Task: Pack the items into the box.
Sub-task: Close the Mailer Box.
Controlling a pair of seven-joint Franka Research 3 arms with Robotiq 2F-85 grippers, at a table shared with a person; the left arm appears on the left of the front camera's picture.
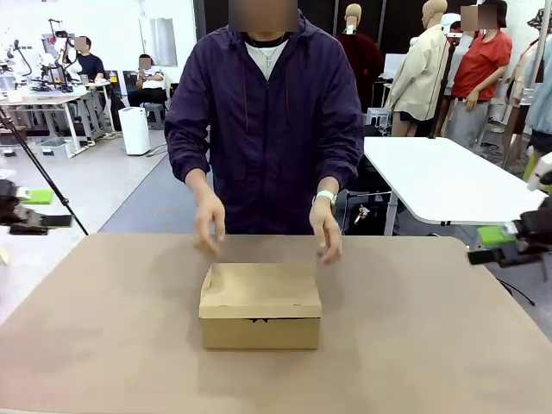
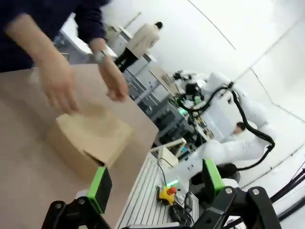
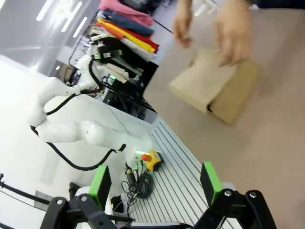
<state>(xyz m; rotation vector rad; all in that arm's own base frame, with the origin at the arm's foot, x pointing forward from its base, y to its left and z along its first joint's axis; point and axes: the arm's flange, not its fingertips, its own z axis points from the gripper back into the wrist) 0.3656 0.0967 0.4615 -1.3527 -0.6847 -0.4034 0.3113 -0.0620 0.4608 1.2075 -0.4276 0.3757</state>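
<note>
My left gripper (image 2: 155, 193) hangs wide open with nothing between its green pads, in motion off the left edge of the table (image 1: 103, 345); from the front camera I see it (image 1: 34, 207) well apart from the work. My right gripper (image 3: 155, 188) is the same on its side: jaws spread wide, empty, in motion beyond the right edge (image 1: 509, 241).

Moving out from me, the near part of the brown tabletop is bare. Around the middle sits the box (image 1: 260, 306), a small cardboard one, with its flap lid down and the tuck tab showing at the front face that looks toward me. My left wrist camera shows the same closed box (image 2: 88, 138) from the side, and my right wrist camera catches it (image 3: 217, 88) too.

Just beyond the box, the person's two hands (image 1: 210, 220) hover above its far edge, blurred, one at each rear corner. I cannot tell whether they touch the lid.

I see no pouch, stapler or knife lying on the table, so I judge the items are already inside and the lid closed. As far as I can read it, the packing is essentially finished; at most a last press on the flap remains, and neither of my arms is placed to do anything.
</note>
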